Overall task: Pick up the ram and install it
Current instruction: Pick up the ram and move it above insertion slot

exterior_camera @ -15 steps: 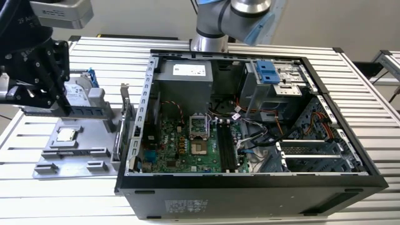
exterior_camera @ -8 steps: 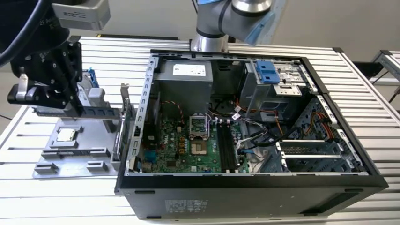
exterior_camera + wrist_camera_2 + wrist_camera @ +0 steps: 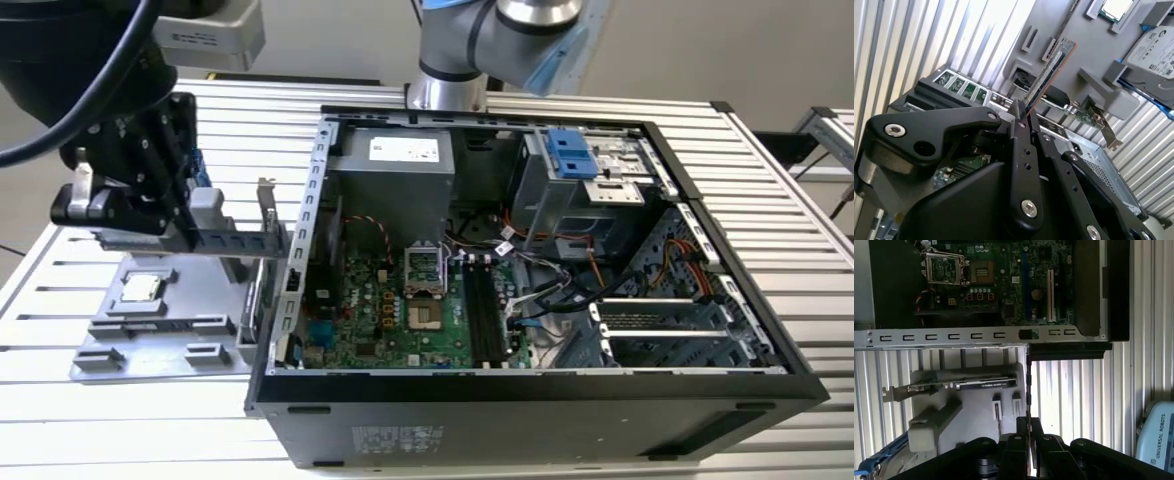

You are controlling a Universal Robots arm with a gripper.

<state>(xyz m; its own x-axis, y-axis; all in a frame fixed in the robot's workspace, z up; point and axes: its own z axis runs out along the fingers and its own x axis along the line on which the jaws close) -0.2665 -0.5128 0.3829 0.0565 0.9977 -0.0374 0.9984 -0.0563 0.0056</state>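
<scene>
My gripper (image 3: 187, 238) is shut on the ram (image 3: 243, 243), a long thin stick that points from the fingers toward the open computer case (image 3: 310, 180). It hangs above the grey parts tray (image 3: 160, 335), on the exterior view's left of the case. Both wrist views show the ram edge-on, in the second wrist view (image 3: 1049, 75) and the first wrist view (image 3: 1028, 385), pinched between the black fingertips (image 3: 1016, 112). The black motherboard slots (image 3: 487, 315) lie inside the case, right of the processor socket (image 3: 420, 268).
The tray holds a square processor chip (image 3: 140, 288), a graphics card (image 3: 964, 385) and a silver hard drive (image 3: 1159, 47) with blue brackets. The case's metal side wall (image 3: 954, 337) stands between gripper and motherboard (image 3: 1004, 275). Cables and a drive cage (image 3: 587, 190) crowd the case's far right.
</scene>
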